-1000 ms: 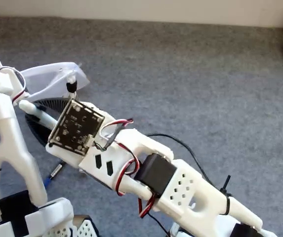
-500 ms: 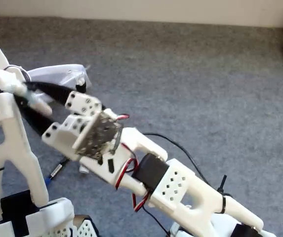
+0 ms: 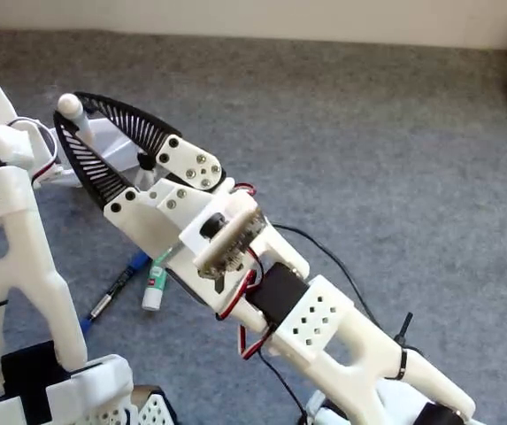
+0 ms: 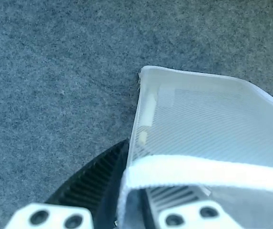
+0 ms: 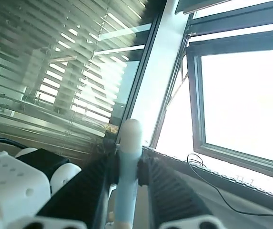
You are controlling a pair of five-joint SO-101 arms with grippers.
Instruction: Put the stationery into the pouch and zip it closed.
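Note:
My right gripper (image 3: 69,120) is shut on a white pen (image 3: 71,107), held up above the table with the pen's rounded end pointing up and away; in the right wrist view the pen (image 5: 128,162) stands between the black ribbed fingers (image 5: 86,191) against a window. Just beyond that gripper lies the translucent white mesh pouch (image 3: 110,138). My left gripper (image 4: 132,192) is shut on the pouch's (image 4: 203,124) white edge, with the mesh hanging over grey carpet. A blue pen (image 3: 114,289) and a green-and-white glue stick (image 3: 155,282) lie on the carpet under the right arm.
Grey carpet (image 3: 386,150) covers the table, open to the right and back. The left arm's white body (image 3: 5,230) stands at the left edge. Black cables (image 3: 333,266) trail beside the right arm.
The right gripper has rolled over and swung upward with the pen, so its camera now faces the window. The glue stick under the arm has come into sight.

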